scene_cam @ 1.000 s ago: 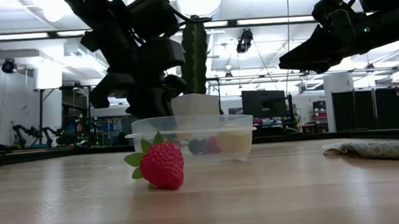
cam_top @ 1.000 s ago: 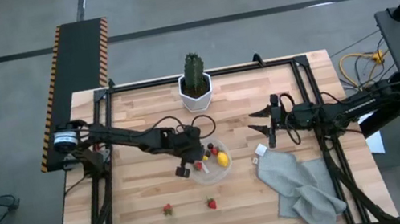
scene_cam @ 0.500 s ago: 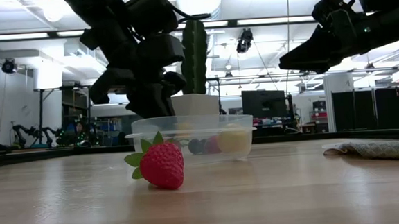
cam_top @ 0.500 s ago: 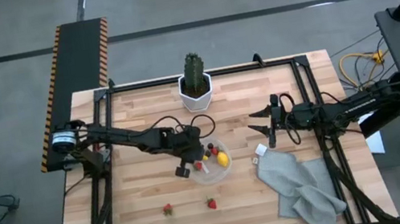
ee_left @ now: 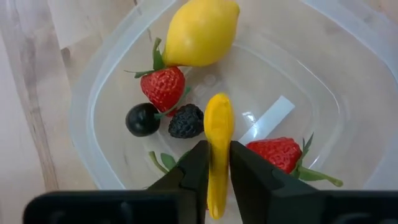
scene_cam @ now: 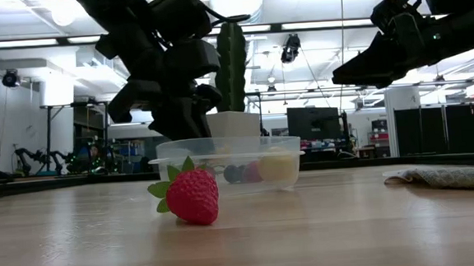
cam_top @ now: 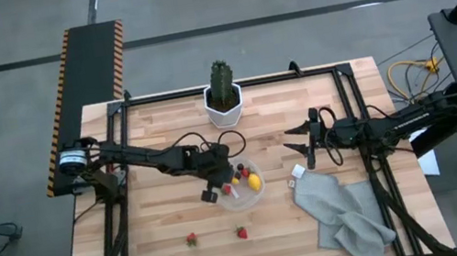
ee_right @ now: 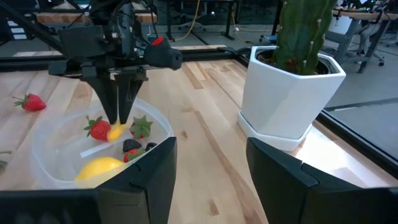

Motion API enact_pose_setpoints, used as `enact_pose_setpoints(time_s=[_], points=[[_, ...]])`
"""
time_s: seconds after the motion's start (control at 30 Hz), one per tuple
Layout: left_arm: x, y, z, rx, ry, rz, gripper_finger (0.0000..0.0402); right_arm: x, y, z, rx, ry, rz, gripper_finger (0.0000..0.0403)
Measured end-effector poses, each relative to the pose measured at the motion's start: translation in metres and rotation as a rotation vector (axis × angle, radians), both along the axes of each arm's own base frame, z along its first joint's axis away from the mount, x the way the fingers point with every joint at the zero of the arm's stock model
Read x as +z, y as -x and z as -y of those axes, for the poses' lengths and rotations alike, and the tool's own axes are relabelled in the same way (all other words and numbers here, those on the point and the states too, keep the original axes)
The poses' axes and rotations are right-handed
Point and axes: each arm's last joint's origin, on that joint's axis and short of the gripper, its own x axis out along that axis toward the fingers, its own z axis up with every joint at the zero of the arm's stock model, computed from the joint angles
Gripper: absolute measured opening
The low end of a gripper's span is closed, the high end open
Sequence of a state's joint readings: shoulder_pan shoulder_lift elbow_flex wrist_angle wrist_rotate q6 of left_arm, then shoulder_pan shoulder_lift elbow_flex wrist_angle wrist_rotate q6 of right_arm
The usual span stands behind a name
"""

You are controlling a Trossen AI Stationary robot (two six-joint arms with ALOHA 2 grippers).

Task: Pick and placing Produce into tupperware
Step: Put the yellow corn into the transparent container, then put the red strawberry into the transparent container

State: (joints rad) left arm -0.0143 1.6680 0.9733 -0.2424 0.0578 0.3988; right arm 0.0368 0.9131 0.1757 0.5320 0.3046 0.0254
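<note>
From above, the left gripper (cam_top: 223, 187) hangs over the far-left part of the tupperware (cam_top: 242, 200), which sits mid-counter in front of the white pot (cam_top: 224, 108) with its cactus (cam_top: 220, 79). A lemon (cam_top: 254, 181) shows in the tupperware, two strawberries (cam_top: 191, 239) lie loose on the counter (cam_top: 156, 140) nearer the front edge, and a grey cloth (cam_top: 345, 213) lies to the right. The right gripper (cam_top: 300, 146) waits beside the tupperware, its fingers spread

At counter level, one strawberry (scene_cam: 191, 194) lies just in front of the tupperware (scene_cam: 231, 165), and the left arm comes down behind the rim

Through the left wrist camera, the left gripper (ee_left: 215, 169) pinches a small yellow-orange piece (ee_left: 217, 149) upright between its fingers, above the tupperware's floor (ee_left: 317, 81). Below lie the lemon (ee_left: 200, 32), two strawberries (ee_left: 163, 88), a round dark berry (ee_left: 142, 119) and a blackberry (ee_left: 186, 121)

From the right wrist camera, the left gripper (ee_right: 120, 118) points down at a slant into the tupperware (ee_right: 53, 140), the yellow piece (ee_right: 115, 131) at its tip
</note>
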Motion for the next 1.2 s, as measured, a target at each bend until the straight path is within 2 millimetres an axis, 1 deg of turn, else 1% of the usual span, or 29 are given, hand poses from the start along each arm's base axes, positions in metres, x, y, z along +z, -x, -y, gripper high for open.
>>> enact_pose_setpoints(time_s=[0.37,0.47,0.57,0.7,0.83,0.93,1.03,1.1,1.2], points=[[0.002,0.001,0.0,0.002,-0.002,0.006,0.0083,0.0,0.0,0.0,-0.001,0.0,0.0,0.0187],[0.013,0.005,0.002,0.004,0.002,0.033,0.0084,0.0,0.0,0.0,-0.001,0.0,0.0,0.0187],[0.033,0.013,0.003,0.042,0.04,0.078,0.0084,0.0,0.0,0.0,-0.001,0.0,-0.002,0.0187],[0.062,0.033,0.009,0.07,0.091,0.127,0.0085,0.0,0.0,0.0,0.011,-0.003,-0.004,0.0187],[0.092,0.058,0.022,0.058,0.135,0.207,0.0085,0.0,0.0,-0.001,0.022,-0.017,-0.001,0.0187],[0.108,0.076,0.036,0.085,0.102,0.259,0.0084,0.0,0.0,-0.001,0.02,-0.024,0.001,0.0187],[0.118,0.094,0.056,0.103,0.008,0.3,0.0084,0.0,0.0,-0.001,0.02,-0.025,0.002,0.0187],[0.122,0.106,0.07,0.121,-0.044,0.314,0.0084,0.0,0.0,-0.001,0.021,-0.031,0.003,0.0187],[0.126,0.122,0.091,0.167,-0.049,0.338,0.0084,0.0,0.0,-0.001,0.021,-0.032,0.004,0.0187]])
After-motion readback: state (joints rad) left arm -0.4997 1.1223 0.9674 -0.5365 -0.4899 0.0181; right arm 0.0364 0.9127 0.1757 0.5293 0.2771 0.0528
